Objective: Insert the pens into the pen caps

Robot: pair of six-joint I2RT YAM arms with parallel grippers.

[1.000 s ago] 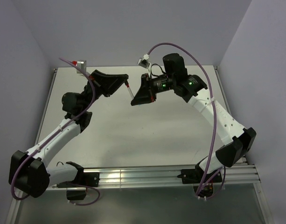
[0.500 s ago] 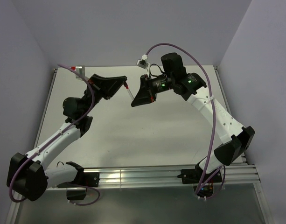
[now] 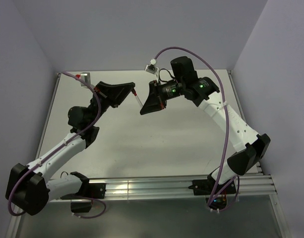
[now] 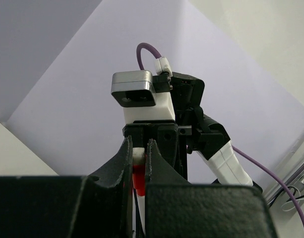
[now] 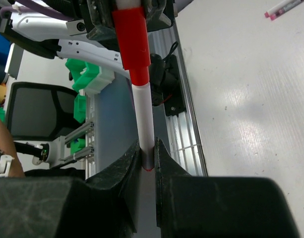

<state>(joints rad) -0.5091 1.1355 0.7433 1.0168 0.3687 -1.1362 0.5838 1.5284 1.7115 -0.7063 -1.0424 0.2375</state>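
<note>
Right wrist: pen (image 5: 143,119) meets red cap (image 5: 130,34) | top external: both tiny

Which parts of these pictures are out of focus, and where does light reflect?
Right wrist view: its own fingers are soft, the pen and red cap sharp, and the table carries a pale sheen. Left wrist view: the near fingers are dark and blurred. Top external view: even light, with bright reflection on the metal rail.
</note>
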